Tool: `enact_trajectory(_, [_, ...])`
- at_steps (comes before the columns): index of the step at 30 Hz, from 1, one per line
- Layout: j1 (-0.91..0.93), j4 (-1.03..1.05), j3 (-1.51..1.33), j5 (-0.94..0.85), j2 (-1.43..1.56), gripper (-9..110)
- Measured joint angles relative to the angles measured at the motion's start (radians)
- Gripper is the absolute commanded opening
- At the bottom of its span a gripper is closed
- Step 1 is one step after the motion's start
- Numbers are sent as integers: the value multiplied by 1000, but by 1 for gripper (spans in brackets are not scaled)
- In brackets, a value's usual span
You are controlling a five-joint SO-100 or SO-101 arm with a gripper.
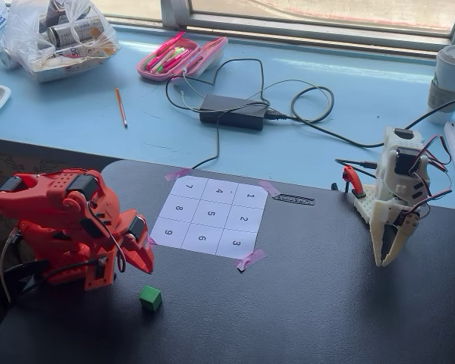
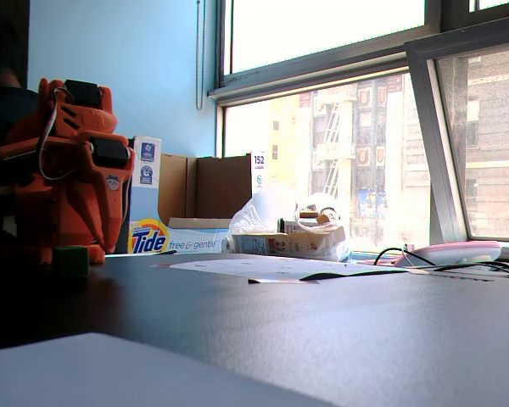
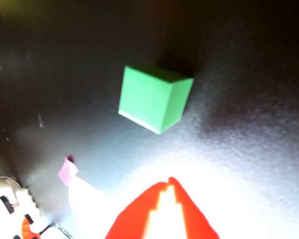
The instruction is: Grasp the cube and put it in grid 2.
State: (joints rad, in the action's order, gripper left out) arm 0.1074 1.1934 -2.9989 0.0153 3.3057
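The green cube (image 1: 150, 298) sits on the black table in front of the orange arm, away from the numbered sheet. In the wrist view the cube (image 3: 154, 97) lies some way ahead of the red fingertips, apart from them. My gripper (image 1: 145, 265) points down just behind and left of the cube. Its tips (image 3: 169, 181) meet in a point with nothing between them. Grid 2 (image 1: 243, 219) is the middle square of the sheet's right column, between 1 and 3, and it is bare. In the low fixed view the cube (image 2: 70, 259) is a dark block at the arm's foot.
A white arm (image 1: 398, 201) stands at the table's right edge with its gripper hanging down. Pink tape (image 1: 250, 260) holds the sheet's corners. Behind the table are a power brick with cables (image 1: 233, 111), a pink case (image 1: 182, 57) and a plastic bag (image 1: 57, 34).
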Motion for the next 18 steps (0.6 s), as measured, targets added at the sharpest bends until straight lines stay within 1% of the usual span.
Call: enact_trajectory(18, [0, -17, 0, -5, -25, 1])
